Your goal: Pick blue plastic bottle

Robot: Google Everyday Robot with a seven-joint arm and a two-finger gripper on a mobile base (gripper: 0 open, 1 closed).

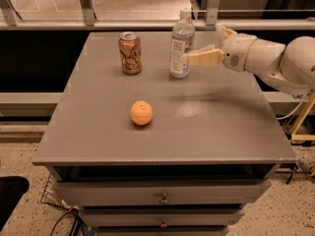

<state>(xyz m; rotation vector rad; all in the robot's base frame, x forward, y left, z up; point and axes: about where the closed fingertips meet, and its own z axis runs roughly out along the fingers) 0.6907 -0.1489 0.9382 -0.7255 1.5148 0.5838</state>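
Grey metal drawer cabinet [211, 127] seen from the front. We see the tall, clear bluish plastic bottle [181, 47] with a white cap standing upright near the far edge of the top, right of the shorter brown-gold drink can [130, 53] and apart from it. The round orange fruit [141, 112] lies nearer the front, well apart from both. The cream two-finger gripper [203, 44] on the white arm [275, 63] reaches in from the right at label height. Its fingers are spread, and the nearer one [203, 58] reaches in front of the bottle's right side.
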